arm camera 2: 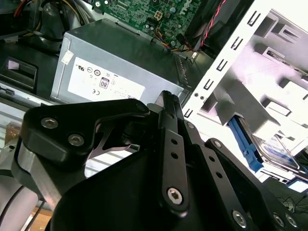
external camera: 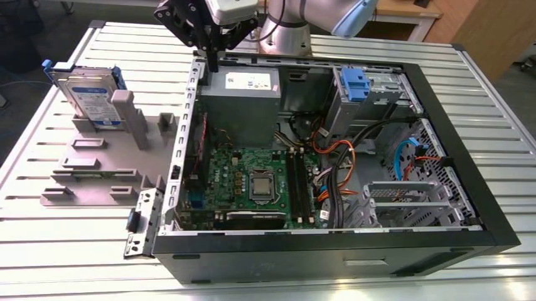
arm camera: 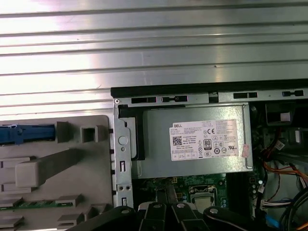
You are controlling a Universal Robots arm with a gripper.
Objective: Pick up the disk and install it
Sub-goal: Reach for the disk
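Claw: you had it clenched on nothing, poised above the case rim by the power supply | Disk: ungrasped, upright in the grey holder on the tabletop, beside the case at the exterior view's left; likely slotted so its top edge stayed free for gripping.

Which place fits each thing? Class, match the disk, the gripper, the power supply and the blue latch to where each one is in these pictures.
Things:
1. disk
2. gripper
3. power supply
4. blue latch

Places:
A. on the drive bay
B. standing in the grey holder, outside the case
C. over the case's edge, holding nothing
D. inside the case, next to the motherboard

Pairs: 1-B, 2-C, 3-D, 4-A
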